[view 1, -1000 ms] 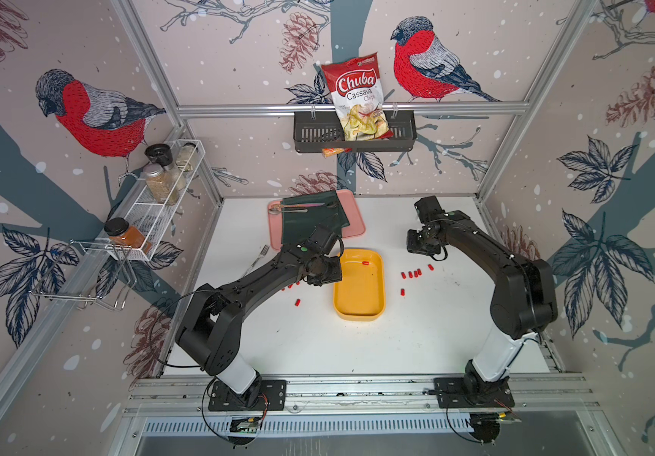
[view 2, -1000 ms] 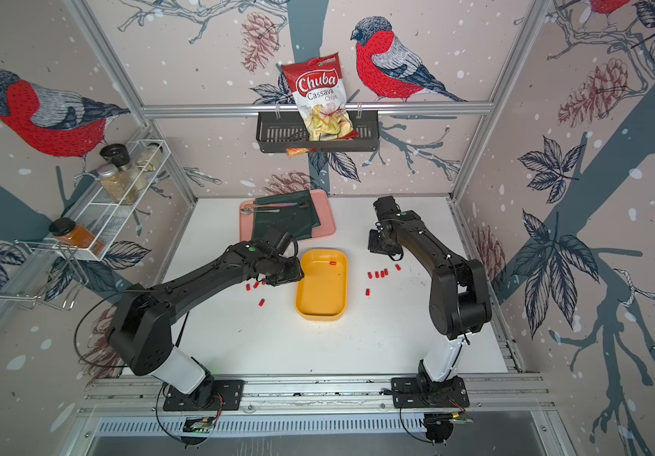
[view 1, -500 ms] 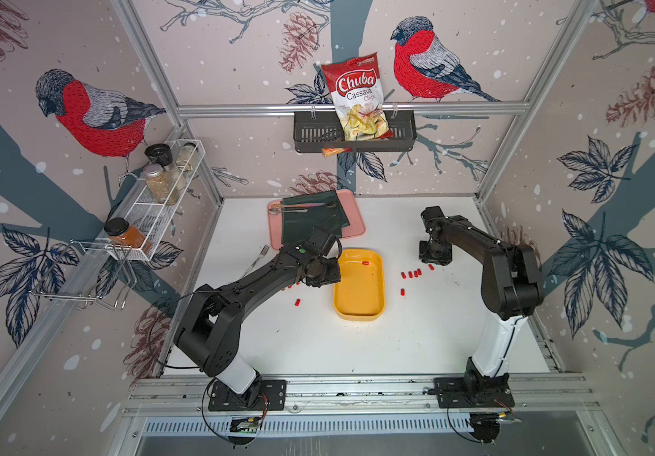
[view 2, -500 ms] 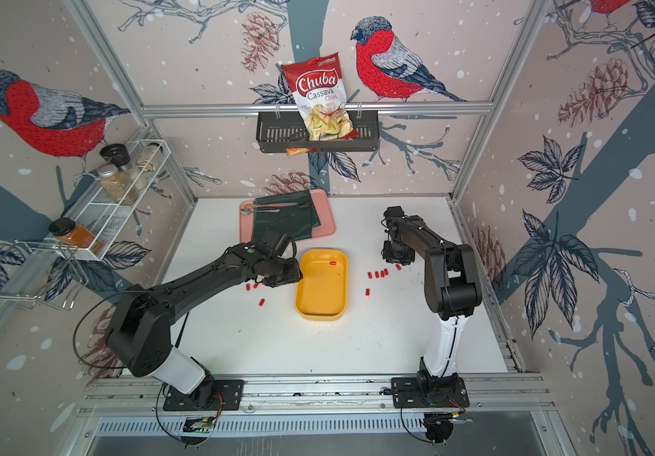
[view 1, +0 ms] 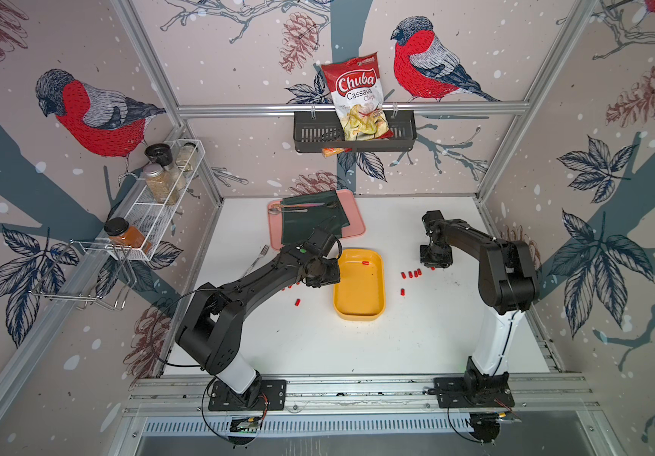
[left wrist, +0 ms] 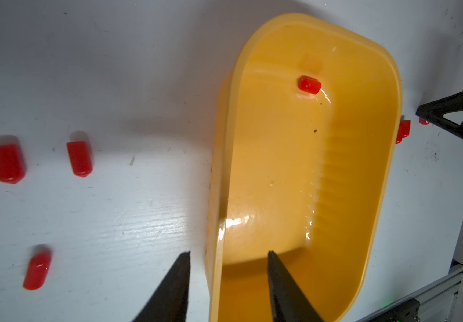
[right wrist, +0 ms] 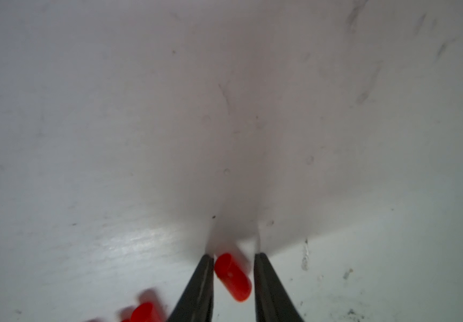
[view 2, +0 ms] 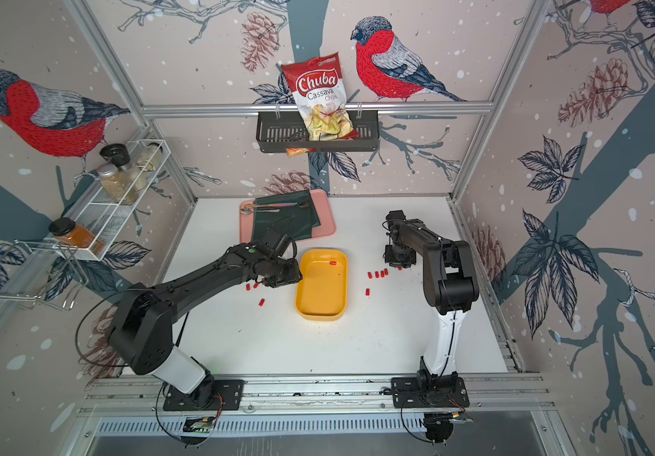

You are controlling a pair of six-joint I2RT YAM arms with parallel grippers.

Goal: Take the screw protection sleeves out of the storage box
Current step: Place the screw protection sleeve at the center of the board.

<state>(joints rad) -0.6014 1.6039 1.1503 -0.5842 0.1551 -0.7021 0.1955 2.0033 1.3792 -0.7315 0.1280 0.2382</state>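
**A:** In both top views, one screw protection sleeve [view 1: 365, 262] is left in the storage box [view 1: 358, 316], near its far end. The rest lie scattered on the table [view 1: 357, 355] on either side.

**B:** Left wrist view now: the left gripper [left wrist: 227, 253] is half open and holds nothing, straddling the box wall on its own side. If it closes there, it could drag or tip the box and roll that sleeve [left wrist: 309, 85].

**A:** Right wrist view: the right gripper [right wrist: 233, 254] is narrowly open, with a loose sleeve [right wrist: 233, 276] between the fingers, touching just one. A careless lift could flick it away.

**B:** Against a second ago, the right arm has folded its elbow back and its gripper has edged towards the loose sleeves. The left hasn't budged.
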